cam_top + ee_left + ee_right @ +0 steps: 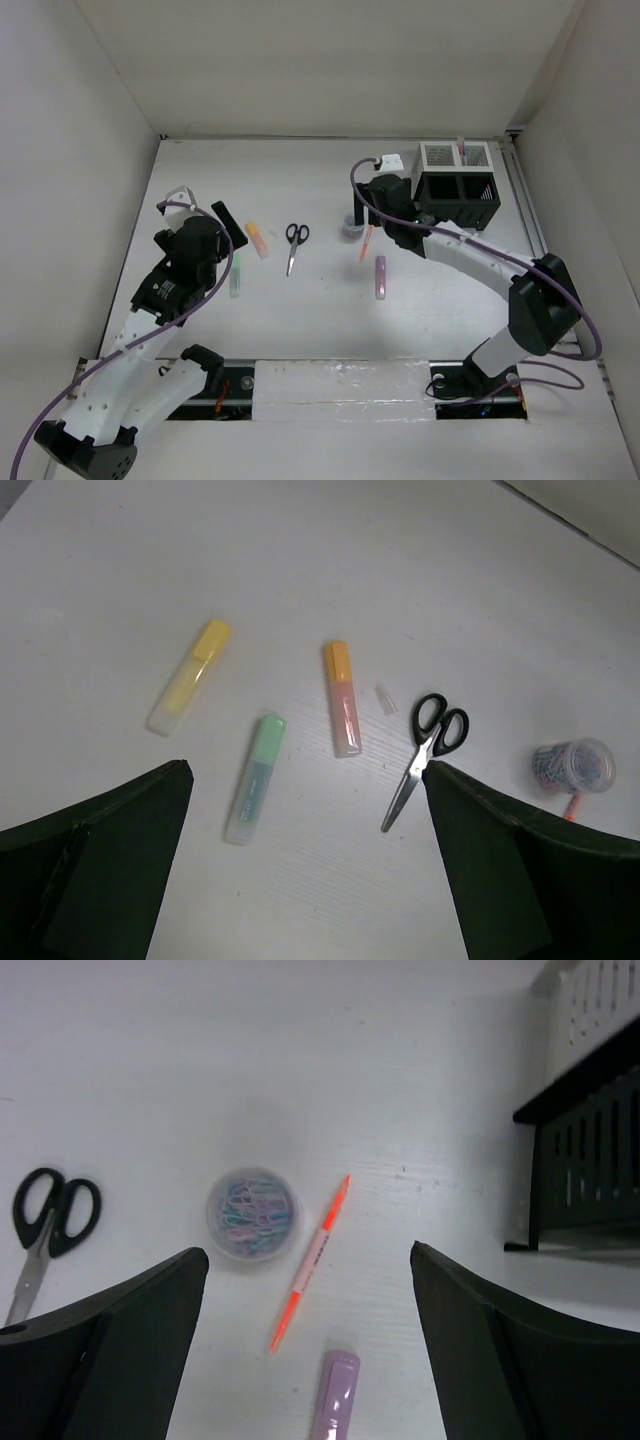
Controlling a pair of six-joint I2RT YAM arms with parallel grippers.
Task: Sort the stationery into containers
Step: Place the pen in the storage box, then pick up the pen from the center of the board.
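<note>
Stationery lies loose on the white table. Black-handled scissors (295, 245) (428, 752) sit mid-table, with an orange highlighter (342, 697), a green highlighter (256, 778) and a yellow highlighter (190, 677) to their left. My left gripper (305, 772) hovers open above the green highlighter and the scissors, holding nothing. My right gripper (308, 1250) also hangs open and empty over a thin orange pen (312, 1260), a purple highlighter (335, 1400) and a round tub of paper clips (252, 1213). The black mesh organiser (458, 200) and the white mesh box (455, 157) stand at the back right.
A pinkish pen (461, 148) stands upright in the white box. A tiny white cap (386, 699) lies between the orange highlighter and the scissors. White walls close in the table on the left, back and right. The arm bases sit along the near edge.
</note>
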